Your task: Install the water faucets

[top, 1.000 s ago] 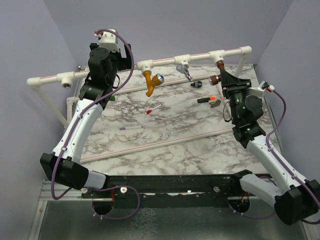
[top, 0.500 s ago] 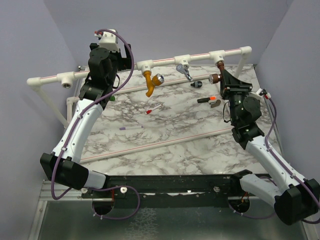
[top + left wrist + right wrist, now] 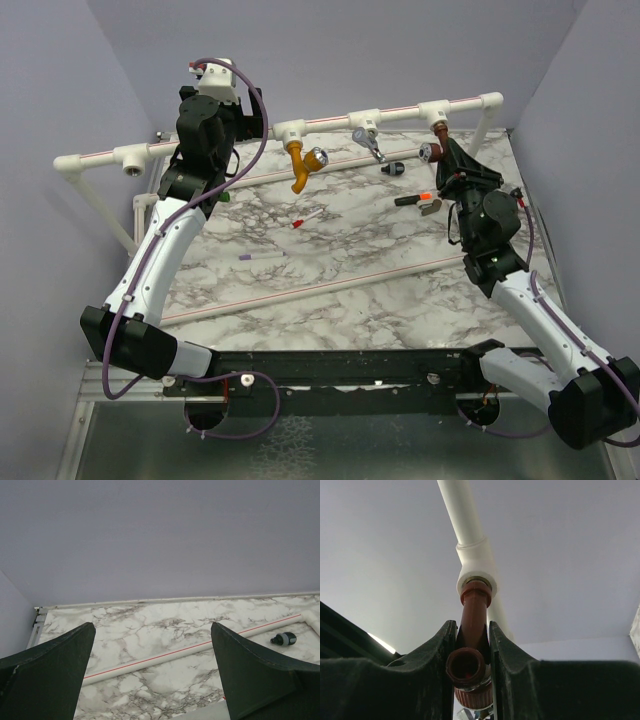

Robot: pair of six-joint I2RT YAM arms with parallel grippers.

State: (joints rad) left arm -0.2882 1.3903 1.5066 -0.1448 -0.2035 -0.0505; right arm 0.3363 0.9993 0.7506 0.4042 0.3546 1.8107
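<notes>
The right claw (image 3: 472,647) is seen closed narrowly on the dark brown faucet (image 3: 474,607), whose body is pinched between both fingers. Just above the claw, the upper end of this faucet is set into the mouth of a tee socket (image 3: 476,567) of the white pipe (image 3: 461,515). Along the same pipe, to the left of the claw, the silver-grey faucet (image 3: 368,143) and after it the mustard-orange faucet (image 3: 300,168) are hung under their own sockets. On the marble table (image 3: 330,270), near the claw, a black-and-orange piece (image 3: 415,199) is laid. Far to the left, the left claw (image 3: 152,630) is opened wide, and nothing is seen between its fingers. A small black piece (image 3: 283,639) is seen beyond its right finger.
</notes>
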